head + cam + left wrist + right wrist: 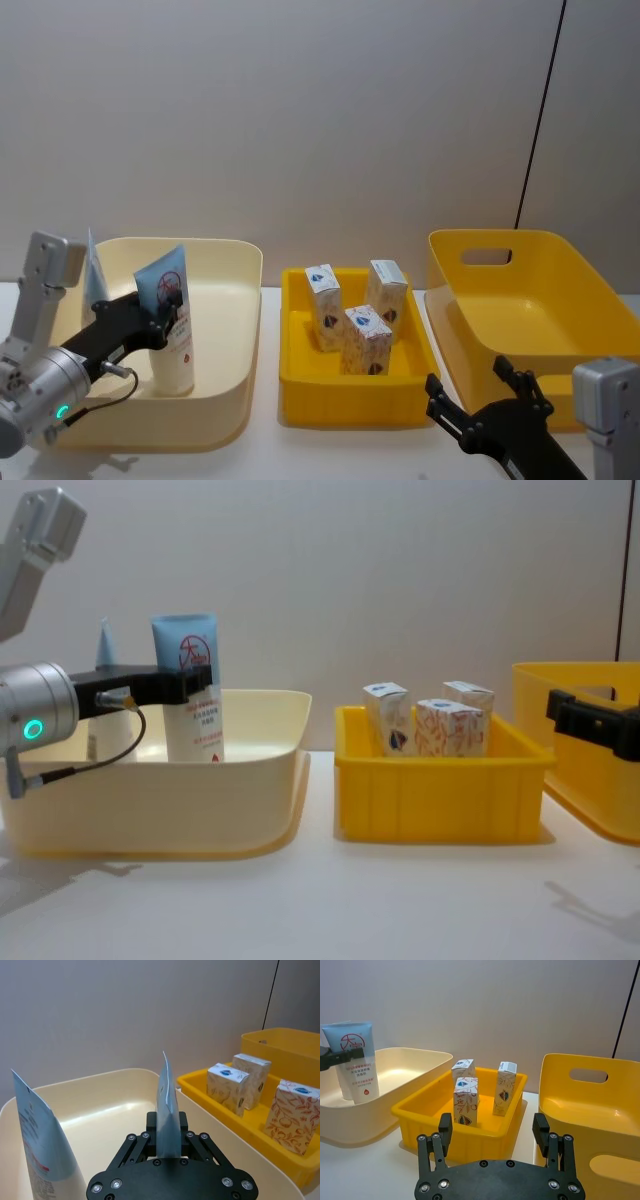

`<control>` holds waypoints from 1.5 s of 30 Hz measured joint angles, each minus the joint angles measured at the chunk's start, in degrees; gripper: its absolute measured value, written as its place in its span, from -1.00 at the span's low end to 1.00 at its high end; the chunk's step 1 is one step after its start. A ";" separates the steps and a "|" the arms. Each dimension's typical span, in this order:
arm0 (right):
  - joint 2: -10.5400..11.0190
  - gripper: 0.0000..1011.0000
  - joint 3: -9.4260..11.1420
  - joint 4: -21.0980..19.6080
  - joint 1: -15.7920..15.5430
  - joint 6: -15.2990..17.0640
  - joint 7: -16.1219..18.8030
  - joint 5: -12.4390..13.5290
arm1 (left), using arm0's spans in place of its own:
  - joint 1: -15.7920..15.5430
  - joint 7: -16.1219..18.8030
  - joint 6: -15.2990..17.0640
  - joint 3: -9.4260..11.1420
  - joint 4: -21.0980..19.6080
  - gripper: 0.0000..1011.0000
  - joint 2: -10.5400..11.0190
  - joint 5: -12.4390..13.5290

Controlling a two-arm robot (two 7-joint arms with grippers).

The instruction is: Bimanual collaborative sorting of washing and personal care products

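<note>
Left end effector (pixel 168 1132) pinching a tube (pixel 178 355) in the tub (pixel 228 300) — right end effector (pixel 492 1130) spread.
We see the light-blue tube held upright, cap down, inside the cream tub, with a second tube (pixel 93 276) standing just to its left. Three cartons (pixel 366 340) stand in the small bin (pixel 350 402) mid-tabletop (pixel 320 900). The right end effector hangs low, fingers wide apart, near the front of the large bin (pixel 545 300) — touching nothing.
</note>
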 joint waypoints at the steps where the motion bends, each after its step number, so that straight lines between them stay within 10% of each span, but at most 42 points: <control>1: 0.00 0.98 0.00 0.00 0.00 0.00 0.00 0.00 | 0.21 -0.27 -0.43 -0.32 -0.42 -0.56 0.11 -0.16; 22: 0.00 0.98 0.00 0.00 0.00 0.00 0.00 0.00 | 1.70 -9.71 -2.55 -2.52 -7.93 -0.55 2.43 -7.02; 45: 0.00 0.98 0.00 0.00 0.00 0.00 0.00 0.00 | -0.57 -21.25 0.58 2.85 -8.77 -0.55 -0.74 -14.08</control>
